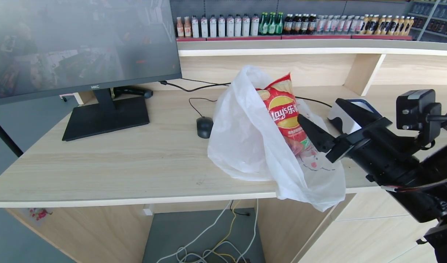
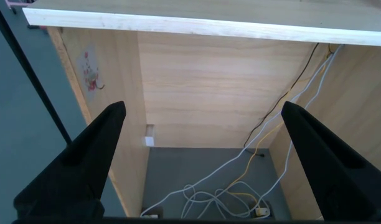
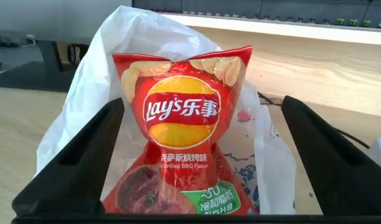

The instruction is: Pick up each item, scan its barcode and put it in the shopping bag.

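Chips bag between spread right fingers, in shopping bag.

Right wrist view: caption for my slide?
Open right gripper facing the red chip bag inside the white shopping bag.

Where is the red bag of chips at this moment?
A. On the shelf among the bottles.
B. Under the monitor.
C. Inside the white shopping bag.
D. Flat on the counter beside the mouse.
C: the red bag of chips stands upright in the open white shopping bag on the counter.
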`<state>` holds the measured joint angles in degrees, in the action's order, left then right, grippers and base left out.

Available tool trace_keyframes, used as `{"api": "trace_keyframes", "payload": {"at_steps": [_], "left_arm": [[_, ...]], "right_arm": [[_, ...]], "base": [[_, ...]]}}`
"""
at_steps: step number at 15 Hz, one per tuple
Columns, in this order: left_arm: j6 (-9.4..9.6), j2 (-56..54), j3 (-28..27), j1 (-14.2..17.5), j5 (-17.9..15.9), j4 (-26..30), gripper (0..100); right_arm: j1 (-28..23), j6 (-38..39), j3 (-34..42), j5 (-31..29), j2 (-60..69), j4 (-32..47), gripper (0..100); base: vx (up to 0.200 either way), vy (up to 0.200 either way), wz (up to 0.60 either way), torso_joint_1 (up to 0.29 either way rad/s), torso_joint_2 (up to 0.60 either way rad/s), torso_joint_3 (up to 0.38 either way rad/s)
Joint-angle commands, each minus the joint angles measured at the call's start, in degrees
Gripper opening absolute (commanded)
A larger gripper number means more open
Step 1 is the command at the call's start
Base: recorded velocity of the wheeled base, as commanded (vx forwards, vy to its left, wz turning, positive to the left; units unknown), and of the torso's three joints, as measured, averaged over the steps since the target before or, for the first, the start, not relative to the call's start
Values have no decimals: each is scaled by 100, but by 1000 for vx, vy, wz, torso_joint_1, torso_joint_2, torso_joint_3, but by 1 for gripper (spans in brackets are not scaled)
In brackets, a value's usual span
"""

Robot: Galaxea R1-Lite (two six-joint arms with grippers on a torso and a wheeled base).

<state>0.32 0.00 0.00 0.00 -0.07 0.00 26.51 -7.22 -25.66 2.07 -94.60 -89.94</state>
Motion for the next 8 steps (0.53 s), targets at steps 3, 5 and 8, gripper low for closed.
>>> {"api": "trace_keyframes", "payload": {"at_steps": [3,5,8], "left_arm": [[-5,0,0,0,-1,0,100],[-5,0,0,0,-1,0,100],[-5,0,0,0,-1,0,100]], "right_arm": [[3,-8,299,4,495,-6,100],[3,-8,395,-5,557,-6,100],[3,-17,430,-5,583,-6,100]], "base": [[-67,0,0,1,1,2],[0,0,0,0,0,0],[0,0,0,0,0,0]]}}
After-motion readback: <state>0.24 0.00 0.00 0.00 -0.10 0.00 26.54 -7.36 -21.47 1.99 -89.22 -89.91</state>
